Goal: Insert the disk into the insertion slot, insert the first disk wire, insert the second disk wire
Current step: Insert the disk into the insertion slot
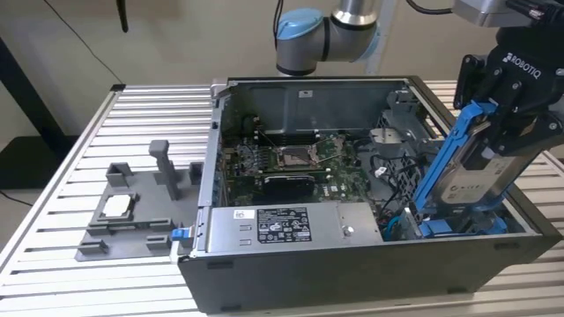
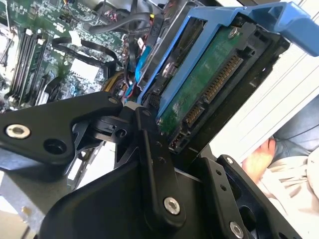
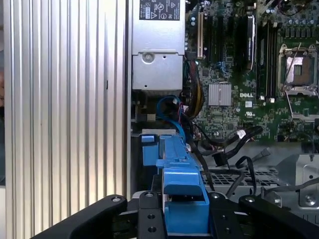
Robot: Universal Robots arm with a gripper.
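My gripper (image 1: 509,135) is shut on the disk (image 1: 480,173), a silver drive in a blue plastic carrier. It holds the disk steeply tilted over the front corner of the open computer case, on the exterior view's right. The disk's lower end reaches down to the insertion slot (image 1: 463,228), a bay with blue rails. In the second wrist view the disk's green board and connectors (image 2: 207,92) face the camera between the black fingers (image 2: 152,149). In the first wrist view the blue carrier (image 3: 180,196) sits in the jaws above the bay's blue tab (image 3: 149,149). A blue wire (image 3: 170,105) and black wires (image 3: 222,155) lie loose beside the bay.
The grey power supply box (image 1: 282,228) with its white label lies along the case front, next to the bay. The motherboard (image 1: 300,162) covers part of the case floor. A grey fixture plate (image 1: 128,214) stands on the slatted table at the exterior view's left. A person's hand (image 2: 259,159) shows beyond the case.
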